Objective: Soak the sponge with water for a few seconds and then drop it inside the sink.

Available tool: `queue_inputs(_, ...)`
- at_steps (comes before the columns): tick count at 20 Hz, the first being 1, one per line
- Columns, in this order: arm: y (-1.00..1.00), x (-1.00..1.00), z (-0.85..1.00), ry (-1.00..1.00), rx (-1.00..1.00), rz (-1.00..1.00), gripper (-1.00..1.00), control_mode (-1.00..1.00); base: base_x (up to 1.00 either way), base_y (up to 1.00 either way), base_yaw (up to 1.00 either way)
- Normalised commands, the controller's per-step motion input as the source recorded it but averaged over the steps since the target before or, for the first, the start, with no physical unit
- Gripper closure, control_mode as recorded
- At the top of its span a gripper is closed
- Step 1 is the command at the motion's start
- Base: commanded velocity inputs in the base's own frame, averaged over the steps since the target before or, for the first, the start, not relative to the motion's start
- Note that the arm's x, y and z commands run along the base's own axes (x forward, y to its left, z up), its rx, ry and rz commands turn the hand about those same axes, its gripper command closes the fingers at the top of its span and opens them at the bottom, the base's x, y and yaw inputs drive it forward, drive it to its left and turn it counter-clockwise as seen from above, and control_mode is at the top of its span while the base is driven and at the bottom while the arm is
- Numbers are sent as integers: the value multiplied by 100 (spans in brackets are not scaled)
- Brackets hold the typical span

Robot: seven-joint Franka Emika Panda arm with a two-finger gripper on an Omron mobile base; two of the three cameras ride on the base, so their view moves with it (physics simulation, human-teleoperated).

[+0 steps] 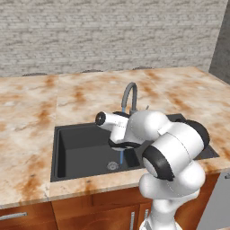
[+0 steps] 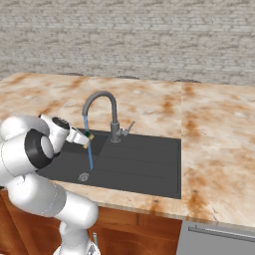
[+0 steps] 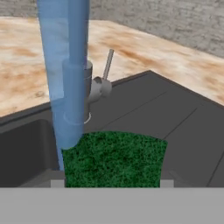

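A: In the left base view, where does the arm sit?
B: It bends low over the sink (image 1: 67,152), a dark basin let into the marbled bench (image 1: 27,112). The tap (image 1: 129,95) curves up behind it, and a thin blue line of water (image 1: 121,157) drops towards the drain (image 1: 112,165). The arm hides the hand there.

A: And the right base view?
B: The end effector (image 2: 87,137) reaches in under the spout. It looks closed on a small green and yellow piece, probably the sponge (image 2: 89,135), though it is tiny here. The water runs down right beside it into the basin.

A: The hand view?
B: The green sponge fills the gap between the two fingertips (image 3: 57,183), gripped on both sides. The water falls along its left edge, in front of the tap's base, above the basin.
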Motion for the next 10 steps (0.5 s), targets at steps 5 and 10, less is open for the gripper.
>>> queue_inputs(5,14,2,-4,0,-5,0,100,-100,0,0,0)
queue_inputs(10,3,18,-10,0,-5,0,100,-100,0,0,0)
